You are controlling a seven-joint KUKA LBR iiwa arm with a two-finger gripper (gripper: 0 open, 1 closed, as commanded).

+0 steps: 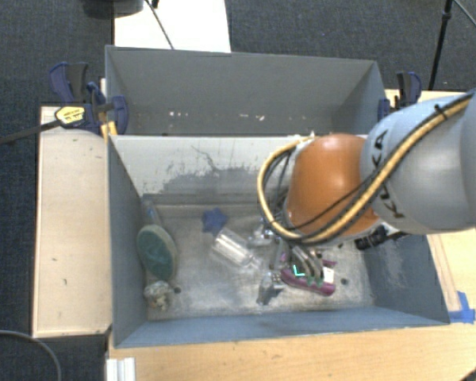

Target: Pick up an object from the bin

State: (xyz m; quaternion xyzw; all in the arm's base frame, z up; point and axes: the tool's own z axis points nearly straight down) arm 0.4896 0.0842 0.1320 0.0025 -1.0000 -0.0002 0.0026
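**While the pincer hangs low, a purple piece lies at its side**

Where the grey bin (246,86) slopes down to its floor on the left, a flat dark-green oval thing (156,251) lies close to the left wall. A small brownish lump (159,294) sits just in front of it, in the front left corner. Further right, near the middle of the floor and towards the back, a small blue scrap (214,220) lies beside a clear plastic container (230,248), which rests on its side. These two are close together, and whether they touch cannot be told.

Right of the clear container, the pincer (271,286) hangs low over the floor, near the front wall and a little right of the middle. Its dark tip is down among grey clutter. How far it is open cannot be told, and nothing can be seen gripped in it.

The purple piece (321,286), a short flat magenta strip, lies on the floor just to the right of the pincer, partly under the wrist. Whether the two touch cannot be told. A small bright green patch shows between them, and what it belongs to is unclear.

Above all this bulges the orange cover (325,181), looped with yellow and black cables (263,182). The pale grey arm (436,173) runs off over the bin's right wall.
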